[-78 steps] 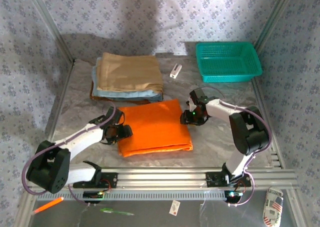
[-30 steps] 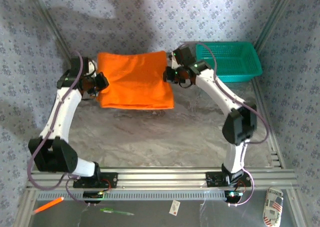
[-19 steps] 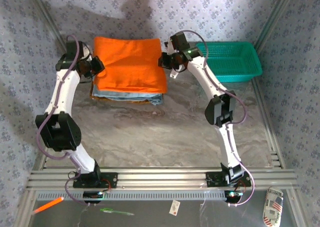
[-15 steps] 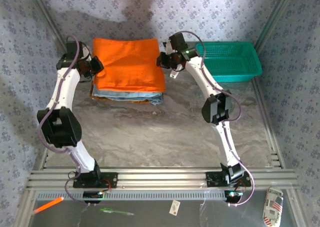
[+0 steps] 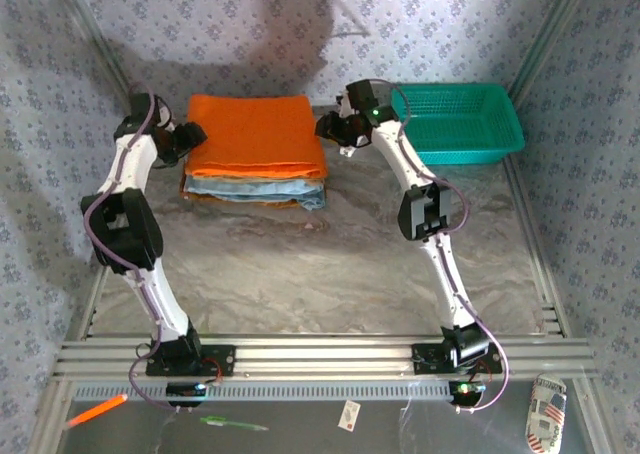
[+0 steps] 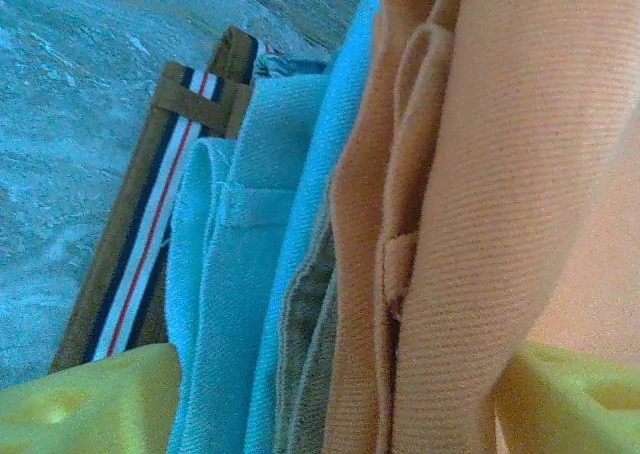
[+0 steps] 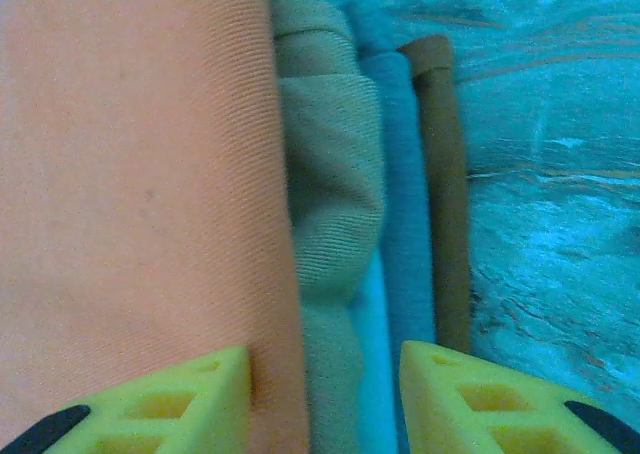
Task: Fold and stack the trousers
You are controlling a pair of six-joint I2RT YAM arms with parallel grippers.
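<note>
The trousers [image 5: 255,132], folded into a flat orange rectangle, lie on top of a stack of folded clothes at about 11 o'clock on the grey marbled table [image 5: 300,264]. In the top view a light blue cloth [image 5: 262,186] sticks out beneath them along the stack's 6 o'clock edge. The left gripper [image 5: 192,136] sits at the stack's 9 o'clock side and the right gripper [image 5: 322,126] at its 3 o'clock side. A teal basket [image 5: 455,124] stands at about 1 o'clock on the table, just beyond the right gripper and apart from the stack. In the left wrist view the yellow fingers [image 6: 90,404] stand wide apart with the stack's edge between them. The orange folds are toward 3 o'clock, followed by a thin tan cloth [image 6: 305,364], the light blue cloth and, toward 9 o'clock, a brown garment with a striped band [image 6: 150,224]. These jaws are spread and pinch nothing. In the right wrist view the fingers [image 7: 470,394] are also parted, less widely. The orange edge lies by the 9 o'clock finger, and the tan, light blue and brown layers run toward the 3 o'clock one. Nothing is squeezed between these jaws either. Whether a pad brushes the orange cloth cannot be told.
</note>
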